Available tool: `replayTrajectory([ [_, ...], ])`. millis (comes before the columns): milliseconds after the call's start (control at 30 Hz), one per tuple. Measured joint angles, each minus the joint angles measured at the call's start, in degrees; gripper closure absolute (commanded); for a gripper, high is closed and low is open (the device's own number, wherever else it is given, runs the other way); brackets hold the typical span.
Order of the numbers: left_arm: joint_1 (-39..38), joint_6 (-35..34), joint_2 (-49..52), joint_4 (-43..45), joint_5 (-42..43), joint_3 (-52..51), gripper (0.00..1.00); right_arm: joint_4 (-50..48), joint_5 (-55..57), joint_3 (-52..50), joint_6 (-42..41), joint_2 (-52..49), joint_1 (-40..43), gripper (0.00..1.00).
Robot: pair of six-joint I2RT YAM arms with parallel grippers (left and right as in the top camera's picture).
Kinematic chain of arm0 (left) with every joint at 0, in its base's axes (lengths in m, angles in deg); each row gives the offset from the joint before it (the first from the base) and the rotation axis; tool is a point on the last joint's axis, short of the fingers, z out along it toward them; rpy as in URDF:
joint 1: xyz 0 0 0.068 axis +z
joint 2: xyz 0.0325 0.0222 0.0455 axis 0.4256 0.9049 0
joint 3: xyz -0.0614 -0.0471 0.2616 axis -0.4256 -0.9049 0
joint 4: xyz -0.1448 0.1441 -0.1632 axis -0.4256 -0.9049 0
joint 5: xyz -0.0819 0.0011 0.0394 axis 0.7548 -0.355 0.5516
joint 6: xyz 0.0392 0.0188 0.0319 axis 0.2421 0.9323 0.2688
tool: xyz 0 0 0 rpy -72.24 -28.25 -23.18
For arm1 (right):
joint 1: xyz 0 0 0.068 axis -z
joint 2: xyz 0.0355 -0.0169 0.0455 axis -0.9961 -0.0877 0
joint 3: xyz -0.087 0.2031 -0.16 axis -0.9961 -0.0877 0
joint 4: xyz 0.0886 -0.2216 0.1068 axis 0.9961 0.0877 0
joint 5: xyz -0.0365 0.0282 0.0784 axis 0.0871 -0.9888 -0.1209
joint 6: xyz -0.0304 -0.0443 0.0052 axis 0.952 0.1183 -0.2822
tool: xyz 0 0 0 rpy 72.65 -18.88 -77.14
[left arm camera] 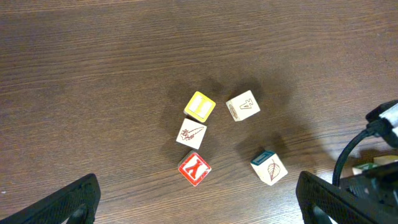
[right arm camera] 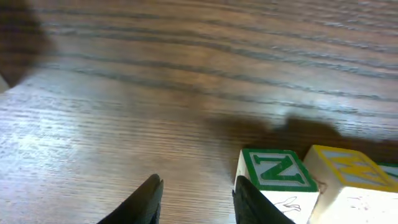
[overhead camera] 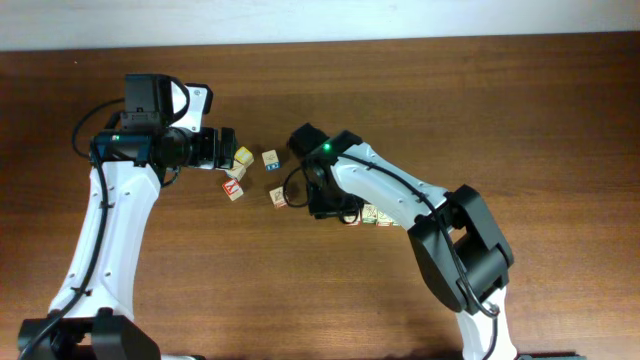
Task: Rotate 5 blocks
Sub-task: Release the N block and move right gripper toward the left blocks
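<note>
**Two arms over scattered wooden letter cubes, both grippers empty**

Overhead view: a dark wooden table (overhead camera: 200,290) fills the frame. The left arm (overhead camera: 110,210) rises along the left side. Its left gripper (overhead camera: 226,152) sits in the upper middle, beside a loose cluster of small cubes. In that cluster are a yellow-faced cube (overhead camera: 243,156), a red Y cube (overhead camera: 233,190) and three pale blocks (overhead camera: 270,159). The right arm (overhead camera: 400,195) reaches in from the lower right. Its wrist covers the spot just left of a few more pale cubes in the centre right.

Left wrist view: the left gripper's fingers (left arm camera: 74,199) stand spread wide at the bottom corners, with nothing between them. Five cubes lie apart in mid-frame:
- the yellow-faced cube at the top;
- a letter-A cube (left arm camera: 243,105) to its right;
- a sketch cube (left arm camera: 191,133) just below the yellow one;
- the red Y cube at the bottom;
- a leaf cube (left arm camera: 269,167) at lower right.

A black cable (left arm camera: 367,146) belonging to the other arm crosses the right edge.

Right wrist view: the right gripper (right arm camera: 198,186) is low over the table. Its fingers are partly parted and only bare wood shows in the gap, so it grasps nothing. A green N block (right arm camera: 278,177) sits just beyond the right-hand finger. A yellow-lettered block (right arm camera: 348,174) is close against its far side.

Handling, as a judgement: the blocks look light, rigid and smooth-faced, so they are likely to skid or twist if pinched off-centre. Gripping two opposite flat sides squarely should work best. The N block's neighbour leaves little room on that side.
</note>
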State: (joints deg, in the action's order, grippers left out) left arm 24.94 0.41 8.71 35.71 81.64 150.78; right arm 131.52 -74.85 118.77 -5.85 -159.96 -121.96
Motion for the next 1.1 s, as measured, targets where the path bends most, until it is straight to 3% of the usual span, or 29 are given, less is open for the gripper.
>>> replayTrajectory([
  [333, 0.00, 0.00, 0.00, 0.02, -0.02, 0.00, 0.01, -0.61, -0.07, 0.02, 0.52, 0.00, 1.73, 0.58],
  [400, 0.00, 0.02, 0.00, 0.00, 0.00, 0.00, 0.01, 0.26, -0.70, 1.62, 2.91, -0.09, 1.73, 0.52],
  [500, 0.00, 0.00, 0.00, 0.02, 0.00, 0.00, 0.01, -2.14, -3.32, 6.60, 8.72, -0.09, 1.55, 0.51],
  [733, 0.00, 0.00, 0.00, 0.04, 0.00, 0.02, 0.01, -12.15, -8.11, 7.19, 11.54, -1.77, -2.49, 0.52],
  [800, 0.00, 0.00, 0.00, 0.02, 0.00, 0.02, 0.01, -12.92, -8.26, 7.19, 11.58, -3.45, -2.93, 0.56],
  [1100, 0.00, 0.00, 0.00, 0.02, 0.00, 0.02, 0.01, -13.57, -6.40, 7.19, 11.32, -4.63, -2.75, 0.56],
])
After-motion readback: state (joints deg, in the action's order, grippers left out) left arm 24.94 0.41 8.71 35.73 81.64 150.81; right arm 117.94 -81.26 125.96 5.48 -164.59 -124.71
